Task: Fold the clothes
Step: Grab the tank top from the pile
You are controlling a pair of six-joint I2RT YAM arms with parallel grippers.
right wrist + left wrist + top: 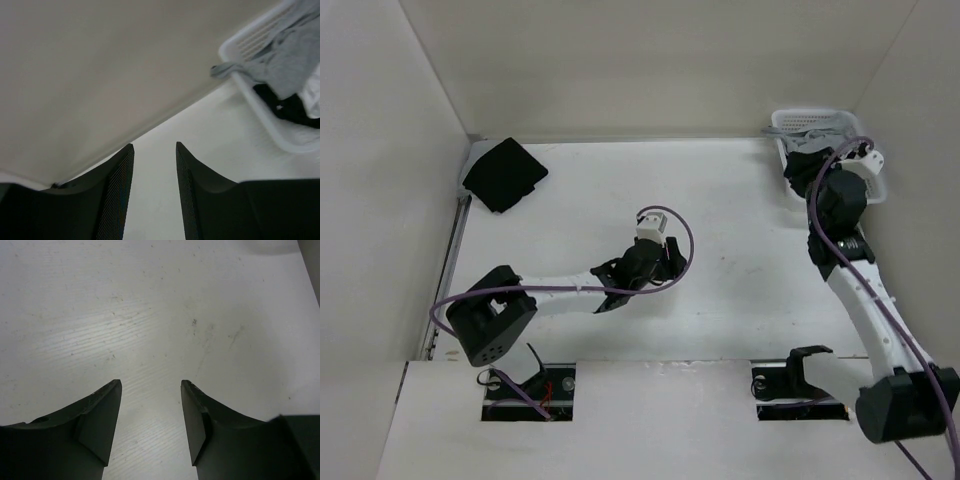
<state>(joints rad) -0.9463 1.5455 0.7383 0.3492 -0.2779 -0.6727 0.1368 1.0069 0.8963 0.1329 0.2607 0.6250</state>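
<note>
Cloth square [503, 173]: black, at ten o'clock on worktop [740, 210], out of the way.
Left gripper [151, 385]: jaws released, empty, over bare middle, likely waiting.
Tank top [286, 57]: grey, heaped in white basket [270, 126] at one o'clock, strap draped over rim, unfolded.
Right gripper [155, 146]: jaws parted, empty, beside basket, probably to fetch it.
Hidden: most of tank top's shape; black garment [281, 102] partly beneath.

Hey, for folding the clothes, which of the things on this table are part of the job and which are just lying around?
For the job: grey tank top, partly hanging over the rim of the white basket.
Also for the job: black cloth square, far left corner; black garment and white garment, inside the basket.
</note>
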